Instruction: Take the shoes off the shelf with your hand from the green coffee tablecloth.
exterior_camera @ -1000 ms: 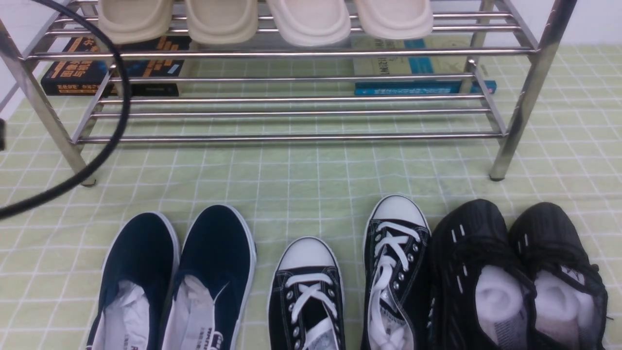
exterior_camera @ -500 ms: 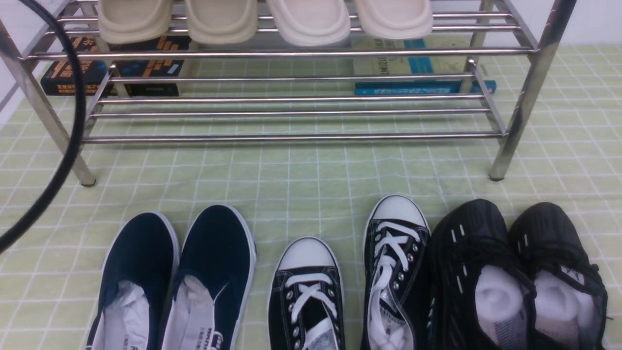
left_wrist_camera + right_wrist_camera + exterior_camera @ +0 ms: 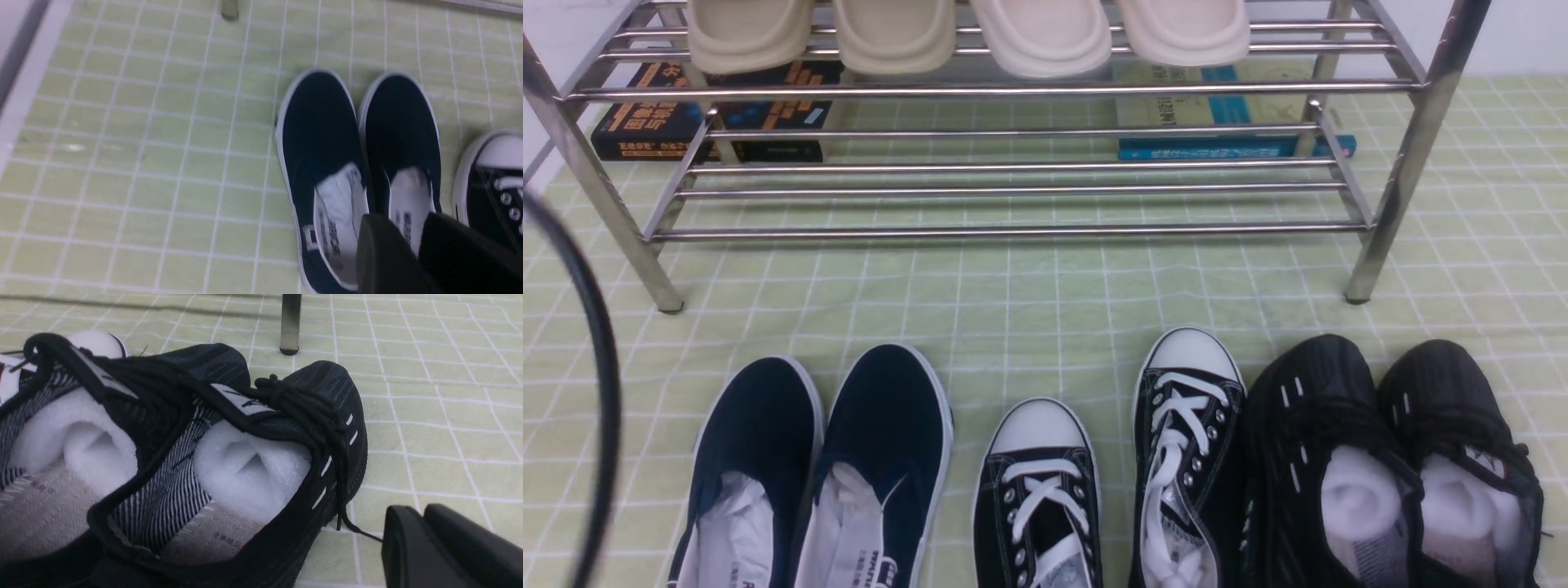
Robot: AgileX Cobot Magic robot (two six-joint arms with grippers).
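The shoes (image 3: pixel 1388 457), a black knit pair with white dashes and white stuffing, stand on the green coffee tablecloth (image 3: pixel 1054 310) at the front right, in front of the shelf (image 3: pixel 1013 233). The shelf's lower tier is bare. The right wrist view shows the shoes (image 3: pixel 204 437) close up. My right gripper (image 3: pixel 421 522) hangs just beside the outer shoe, fingers together; a loose lace end runs behind one finger. My left gripper (image 3: pixel 408 232) hovers over the navy slip-ons (image 3: pixel 359 163), its fingers a little apart with nothing between them. Neither gripper shows in the front view.
Navy slip-ons (image 3: pixel 825 474) and black canvas sneakers with white toe caps (image 3: pixel 1111 474) stand left of the shoes. Beige slippers (image 3: pixel 964 33) fill the shelf's top tier. Books (image 3: pixel 719 114) lie behind it. A black cable (image 3: pixel 600 367) hangs at the left. A shelf leg (image 3: pixel 290 322) stands beyond the shoes.
The black cable has swung leftward across the front view, off the shelf's left end. The shoes and the shelf have not moved.
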